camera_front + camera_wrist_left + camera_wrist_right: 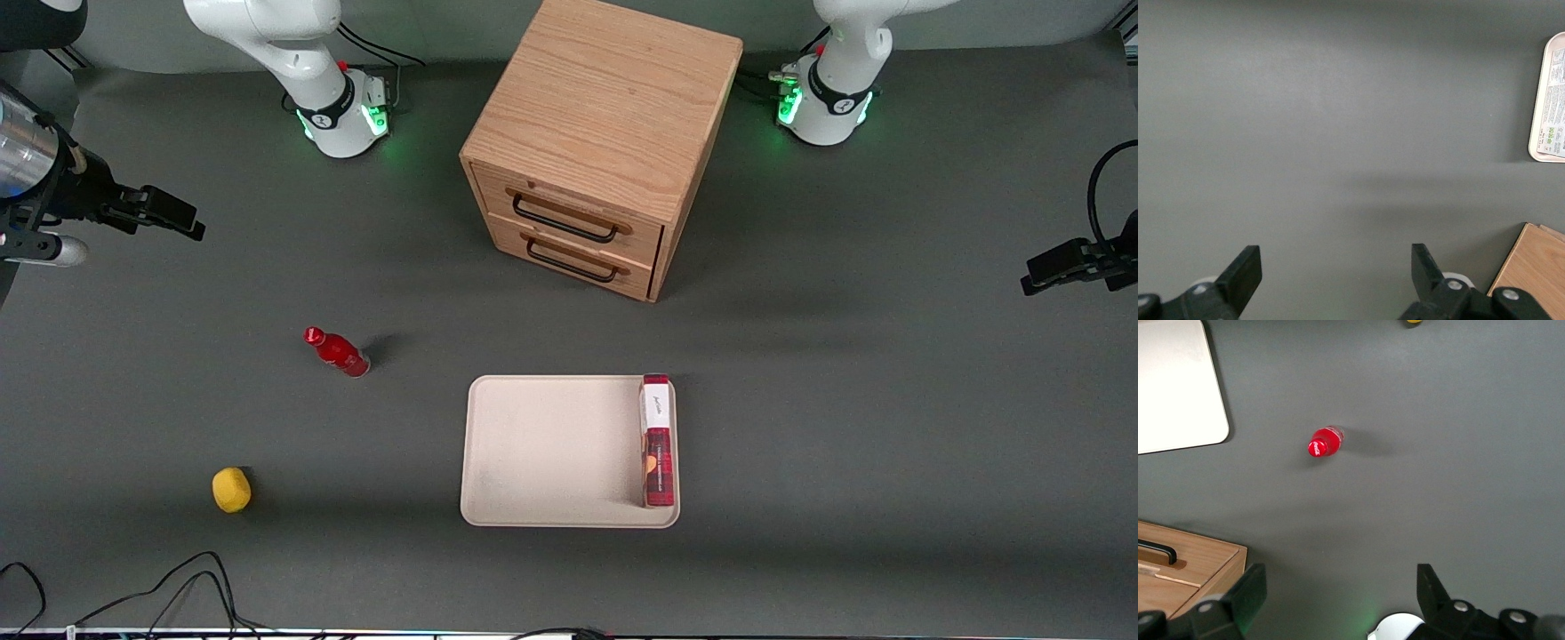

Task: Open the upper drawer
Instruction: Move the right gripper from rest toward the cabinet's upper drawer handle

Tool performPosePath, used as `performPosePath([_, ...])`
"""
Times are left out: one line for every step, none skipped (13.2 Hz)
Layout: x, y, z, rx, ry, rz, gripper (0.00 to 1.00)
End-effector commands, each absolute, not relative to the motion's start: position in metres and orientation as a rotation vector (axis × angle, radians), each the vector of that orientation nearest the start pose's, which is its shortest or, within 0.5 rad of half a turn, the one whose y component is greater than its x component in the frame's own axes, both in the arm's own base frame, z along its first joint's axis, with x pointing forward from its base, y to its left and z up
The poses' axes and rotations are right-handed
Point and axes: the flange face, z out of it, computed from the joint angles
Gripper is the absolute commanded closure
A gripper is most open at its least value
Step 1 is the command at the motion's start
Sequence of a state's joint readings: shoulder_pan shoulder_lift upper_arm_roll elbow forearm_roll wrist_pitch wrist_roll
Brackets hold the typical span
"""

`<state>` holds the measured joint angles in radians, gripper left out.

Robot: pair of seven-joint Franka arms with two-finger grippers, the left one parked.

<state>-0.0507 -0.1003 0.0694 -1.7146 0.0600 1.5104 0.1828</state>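
The small oak cabinet (605, 107) stands at the middle of the table, farther from the front camera than the tray. Its upper drawer (640, 233) is shut flush, with its black wire handle (564, 223) across the front. The lower drawer (508, 236) beneath it is shut too. My right gripper (190, 224) hangs high over the table toward the working arm's end, well apart from the cabinet, open and empty. In the right wrist view the gripper (1338, 587) is spread wide over bare mat, with a corner of the cabinet (1205, 567) and one end of a black handle (1158, 552) beside it.
A red bottle (338, 352) (1325, 442) stands on the mat between my gripper and the tray. A yellow ball-like object (231, 489) lies nearer the front camera. A beige tray (551, 444) (1175, 387) holds a red box (658, 444). Cables lie at the table's front edge.
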Motion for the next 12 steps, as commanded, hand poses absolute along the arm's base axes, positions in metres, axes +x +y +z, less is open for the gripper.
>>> performPosePath([0.512,0.014,0.614,-3.091,0.293,0.136,0.00])
performPosePath([0.512,0.015,0.613,-3.092,0.290,0.135,0.00])
performPosePath([0.512,0.016,0.613,-3.092,0.286,0.135,0.00])
performPosePath([0.513,0.016,0.617,-3.092,0.283,0.124,0.00])
performPosePath([0.514,0.016,0.620,-3.092,0.278,0.116,0.00])
performPosePath([0.515,0.016,0.621,-3.091,0.282,0.112,0.00])
performPosePath([0.515,0.016,0.622,-3.091,0.284,0.112,0.00])
performPosePath([0.514,0.015,0.622,-3.082,0.295,0.113,0.00])
performPosePath([0.515,0.015,0.625,-3.078,0.292,0.104,0.00])
performPosePath([0.520,0.018,0.629,-3.077,0.286,0.088,0.00])
performPosePath([0.523,0.021,0.631,-3.077,0.274,0.083,0.00])
performPosePath([0.525,0.024,0.633,-3.077,0.264,0.074,0.00])
